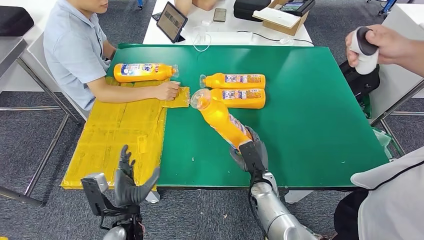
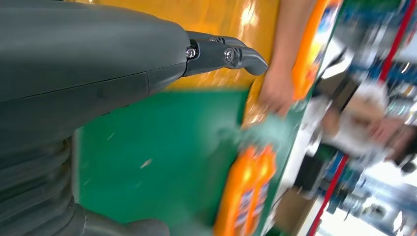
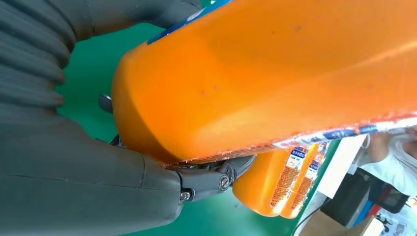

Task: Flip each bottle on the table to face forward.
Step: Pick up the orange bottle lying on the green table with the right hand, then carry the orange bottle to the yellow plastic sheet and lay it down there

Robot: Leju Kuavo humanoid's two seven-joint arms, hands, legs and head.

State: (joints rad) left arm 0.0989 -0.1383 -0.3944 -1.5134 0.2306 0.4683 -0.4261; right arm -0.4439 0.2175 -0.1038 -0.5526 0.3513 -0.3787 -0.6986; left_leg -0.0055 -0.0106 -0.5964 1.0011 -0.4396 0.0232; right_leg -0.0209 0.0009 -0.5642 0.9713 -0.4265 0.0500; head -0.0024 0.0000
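Observation:
My right hand (image 1: 251,153) grips the base of an orange bottle (image 1: 220,117) that slants up and left over the green table (image 1: 310,95); up close the held bottle (image 3: 275,73) sits in my right hand (image 3: 98,187). Two more orange bottles lie side by side on the green top, a far one (image 1: 235,80) and a near one (image 1: 235,97), both with caps to the left. A fourth orange bottle (image 1: 142,71) lies at the far left by a person's arm. My left hand (image 1: 131,181) hangs open above the table's front edge; my left hand (image 2: 98,73) holds nothing.
A yellow mat (image 1: 120,135) covers the table's left part, and a seated person rests a hand (image 1: 167,90) on it. Another person at the right holds a scanner (image 1: 364,50). A white table behind carries a tablet (image 1: 172,21) and a box (image 1: 282,17).

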